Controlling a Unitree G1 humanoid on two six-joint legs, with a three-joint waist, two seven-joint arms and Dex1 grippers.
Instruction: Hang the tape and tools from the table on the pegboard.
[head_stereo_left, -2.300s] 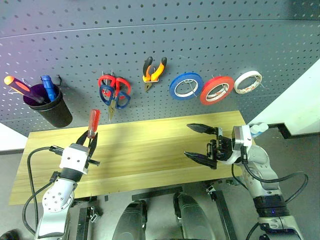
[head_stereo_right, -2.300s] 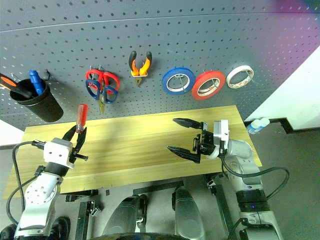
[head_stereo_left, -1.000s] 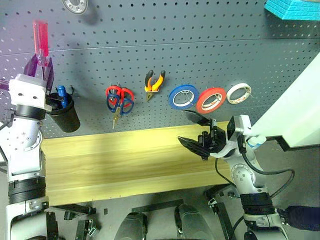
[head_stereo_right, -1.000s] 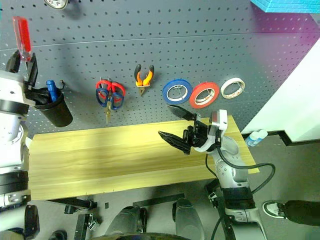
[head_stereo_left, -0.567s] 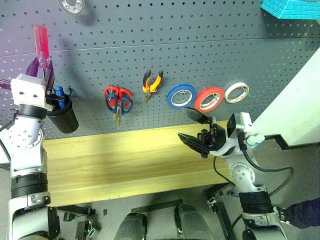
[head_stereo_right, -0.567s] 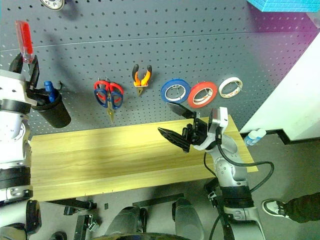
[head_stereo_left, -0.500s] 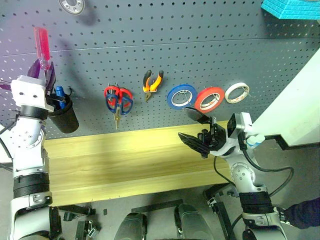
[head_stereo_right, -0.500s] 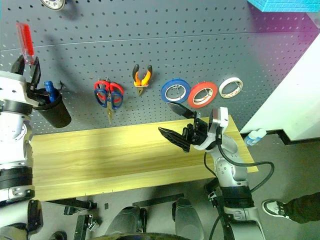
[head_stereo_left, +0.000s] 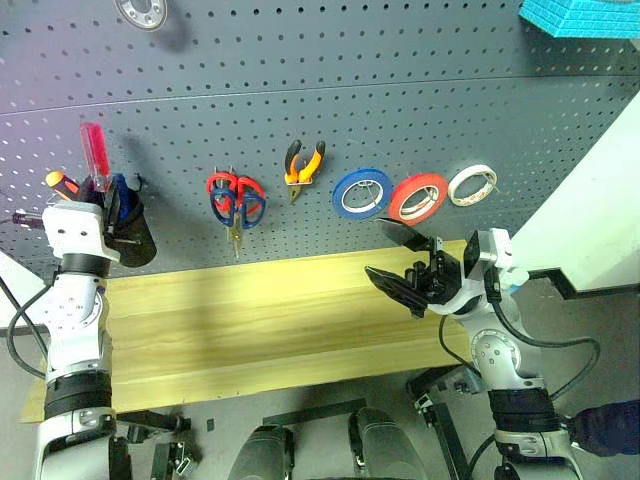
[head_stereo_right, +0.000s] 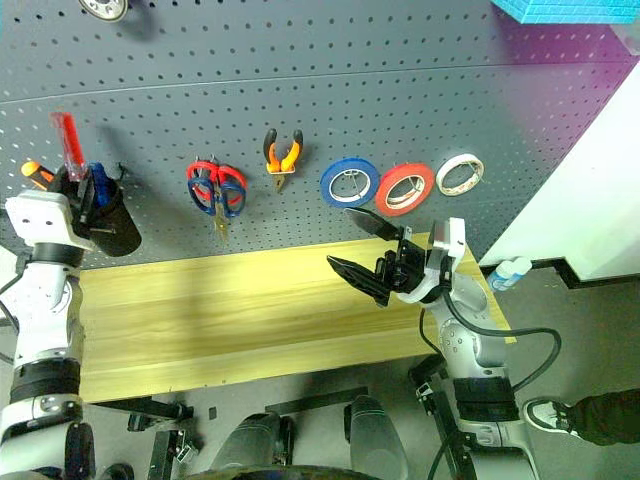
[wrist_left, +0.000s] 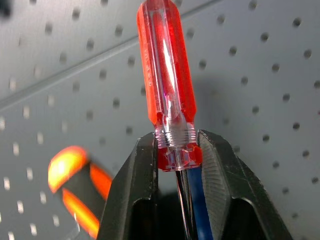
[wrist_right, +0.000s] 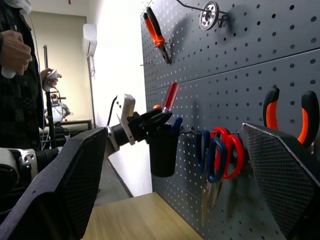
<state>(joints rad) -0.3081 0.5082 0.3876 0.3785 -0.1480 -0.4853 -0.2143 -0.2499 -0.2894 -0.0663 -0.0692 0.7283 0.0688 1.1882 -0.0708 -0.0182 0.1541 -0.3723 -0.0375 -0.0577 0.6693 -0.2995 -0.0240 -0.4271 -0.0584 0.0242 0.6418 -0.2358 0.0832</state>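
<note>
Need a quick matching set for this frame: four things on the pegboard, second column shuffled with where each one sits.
Things:
1. red-handled screwdriver
2. orange-and-black pliers
3. blue tape roll
4. white tape roll

Places:
A. far end of the tape row on the robot's right
B. between the left gripper's fingers, over the black cup
C. directly next to the red tape roll, on the robot's left of it
D. on a hook just right of the two pairs of scissors

Pairs: 1-B, 2-D, 3-C, 4-A
</note>
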